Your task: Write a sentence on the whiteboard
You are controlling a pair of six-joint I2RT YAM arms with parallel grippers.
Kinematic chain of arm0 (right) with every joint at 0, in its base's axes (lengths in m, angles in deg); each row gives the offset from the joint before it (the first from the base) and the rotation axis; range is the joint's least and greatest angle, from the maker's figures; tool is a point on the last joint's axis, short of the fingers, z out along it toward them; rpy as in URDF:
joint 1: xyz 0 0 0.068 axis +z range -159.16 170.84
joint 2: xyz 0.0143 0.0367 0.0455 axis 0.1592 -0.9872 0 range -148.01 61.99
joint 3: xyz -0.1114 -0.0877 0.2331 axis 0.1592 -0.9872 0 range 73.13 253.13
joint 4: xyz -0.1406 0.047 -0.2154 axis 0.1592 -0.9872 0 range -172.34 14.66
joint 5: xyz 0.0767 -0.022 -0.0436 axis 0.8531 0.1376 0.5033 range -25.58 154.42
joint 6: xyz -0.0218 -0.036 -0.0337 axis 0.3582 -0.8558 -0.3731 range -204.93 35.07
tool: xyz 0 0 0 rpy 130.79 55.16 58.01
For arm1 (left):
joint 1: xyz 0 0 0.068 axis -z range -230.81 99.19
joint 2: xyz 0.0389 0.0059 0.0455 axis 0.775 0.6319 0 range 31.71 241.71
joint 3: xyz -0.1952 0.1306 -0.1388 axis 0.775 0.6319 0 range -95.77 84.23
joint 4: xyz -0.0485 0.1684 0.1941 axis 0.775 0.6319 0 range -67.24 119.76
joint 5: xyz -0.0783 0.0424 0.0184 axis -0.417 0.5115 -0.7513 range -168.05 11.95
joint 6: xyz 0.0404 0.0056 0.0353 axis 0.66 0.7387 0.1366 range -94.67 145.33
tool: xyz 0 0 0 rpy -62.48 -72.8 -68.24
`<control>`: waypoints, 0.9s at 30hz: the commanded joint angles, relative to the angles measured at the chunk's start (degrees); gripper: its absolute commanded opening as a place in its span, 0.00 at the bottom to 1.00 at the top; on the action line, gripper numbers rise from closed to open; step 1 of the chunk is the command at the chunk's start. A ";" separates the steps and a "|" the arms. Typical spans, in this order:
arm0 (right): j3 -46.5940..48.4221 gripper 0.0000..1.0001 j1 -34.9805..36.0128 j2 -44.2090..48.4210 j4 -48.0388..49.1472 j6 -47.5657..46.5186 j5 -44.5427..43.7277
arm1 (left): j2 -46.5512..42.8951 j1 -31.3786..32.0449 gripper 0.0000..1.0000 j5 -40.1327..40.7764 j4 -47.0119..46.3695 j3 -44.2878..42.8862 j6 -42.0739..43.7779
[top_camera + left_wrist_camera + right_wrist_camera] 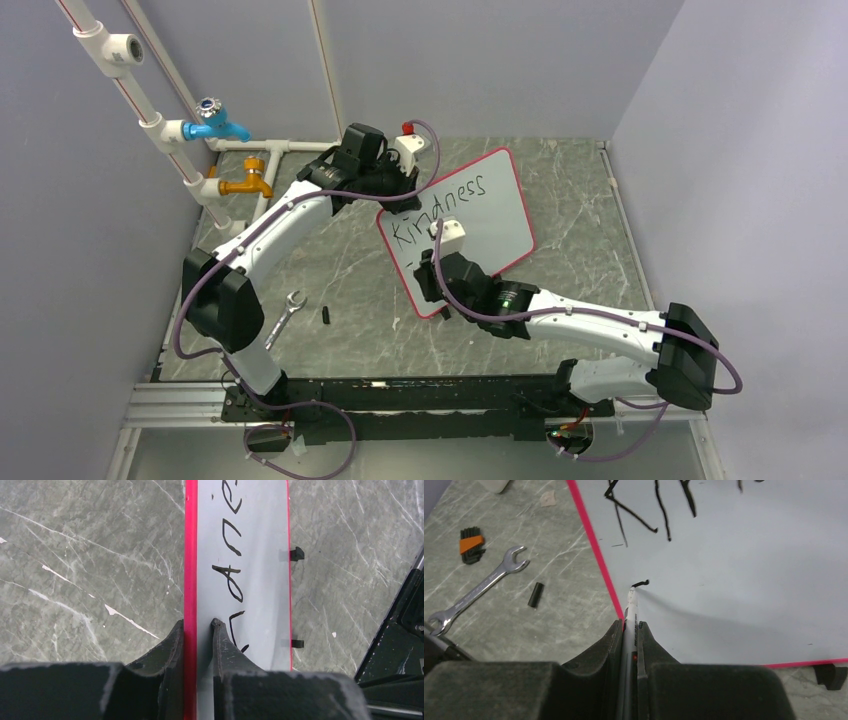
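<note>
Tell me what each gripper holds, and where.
Left gripper clamps the whiteboard by its red edge. Right gripper grips a marker by its barrel, tip on the board.

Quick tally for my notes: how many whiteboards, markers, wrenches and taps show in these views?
Whiteboard: 1
Marker: 1
Wrench: 1
Taps: 2 (blue tap, orange tap)
Total: 5

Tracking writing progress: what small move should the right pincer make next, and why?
Probably drag the marker rightward to shape the first letter: its tip rests on a short stroke below "Kindness", and the left pincer clamps the whiteboard's rim.
</note>
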 commanded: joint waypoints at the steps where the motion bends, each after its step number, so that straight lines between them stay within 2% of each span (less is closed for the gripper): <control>1: 0.65 0.00 0.45 -1.84 2.23 1.52 2.78 | 3.45 1.18 0.00 12.21 10.04 3.47 7.64; 8: -0.52 0.00 0.59 -1.37 1.22 2.52 2.28 | 3.31 1.25 0.00 12.05 10.14 3.38 7.61; 27: -1.61 0.00 0.59 0.91 -7.40 7.87 -6.70 | 3.09 1.21 0.00 12.00 10.11 3.34 7.57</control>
